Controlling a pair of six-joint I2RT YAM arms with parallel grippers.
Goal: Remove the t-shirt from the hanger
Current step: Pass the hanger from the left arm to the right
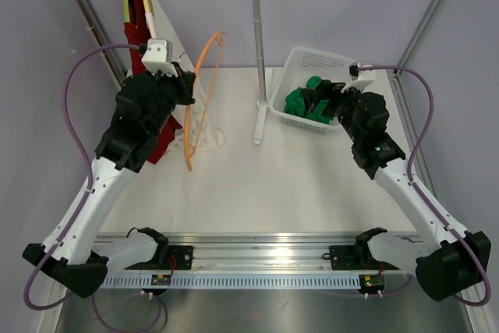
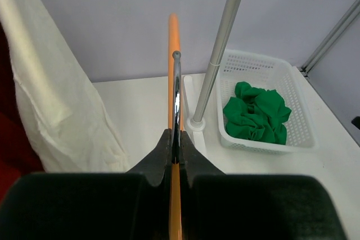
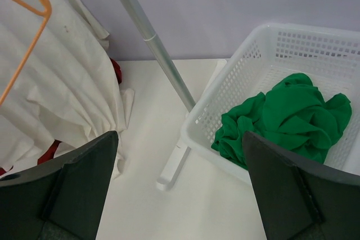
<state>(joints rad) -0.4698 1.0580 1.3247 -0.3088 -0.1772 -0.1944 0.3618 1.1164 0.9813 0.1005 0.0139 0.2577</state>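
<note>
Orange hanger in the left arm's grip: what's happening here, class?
The left gripper is shut on a bare-looking orange plastic hanger, held beside a hanging white cloth. The right gripper hangs open above the white plastic basket, where a crumpled green t-shirt lies. The shirt seems already off the hanger.

Orange hanger [image 2: 173, 32]. Plain green garment [image 3: 292, 116] in white mesh basket [image 3: 315, 43]. Plain cream cloth [image 2: 56, 111]; dark red fabric [image 1: 132, 25] behind. Silver rack pole [image 2: 222, 43]. Purple cables [image 1: 65, 91]. White tabletop [image 1: 296, 185].
</note>
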